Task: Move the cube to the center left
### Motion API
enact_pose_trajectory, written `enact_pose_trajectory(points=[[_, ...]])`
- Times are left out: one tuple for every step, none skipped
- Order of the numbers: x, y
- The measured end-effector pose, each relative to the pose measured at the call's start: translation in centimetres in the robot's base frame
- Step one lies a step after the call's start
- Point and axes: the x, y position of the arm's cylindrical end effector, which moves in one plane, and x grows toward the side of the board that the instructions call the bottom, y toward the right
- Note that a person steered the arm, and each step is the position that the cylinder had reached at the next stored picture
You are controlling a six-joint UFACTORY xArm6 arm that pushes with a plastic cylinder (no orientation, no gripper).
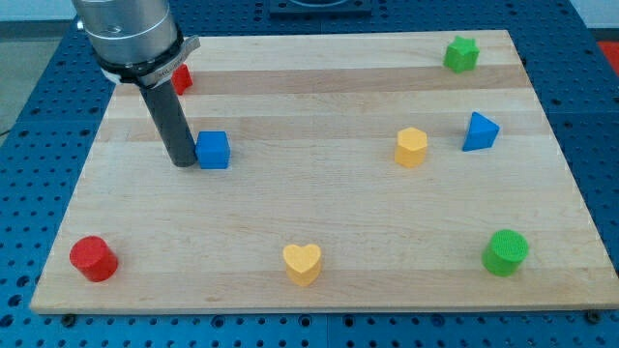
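My tip (pixel 182 161) rests on the wooden board (pixel 319 280), touching the blue cube's (pixel 213 150) left side in the frame's upper left; it has no jaws to gauge.

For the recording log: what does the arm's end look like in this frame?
A straight, smooth, dark grey cylindrical rod, ending at my tip. Above it sits a wider, lighter grey round housing with a dark lower rim. No cables are visible, and no claw.

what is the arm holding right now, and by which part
Nothing is held: the arm ends in a plain rod. My tip sits against the blue cube, at the side facing the view's left.
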Motion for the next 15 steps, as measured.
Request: enact_pose_trajectory(points=[[-3.9, 0.4], [-5.7, 0.4], [-6.2, 1.9], [-4.2, 9.5], [-2.7, 11.9], [-2.5, 11.9], [0.6, 11.9], [0.6, 11.9], [0.2, 10.5], [-0.1, 8.2], [-0.1, 6.7], [0.0, 3.6], [0.0, 0.7], [0.0, -1.5], [0.0, -1.9]])
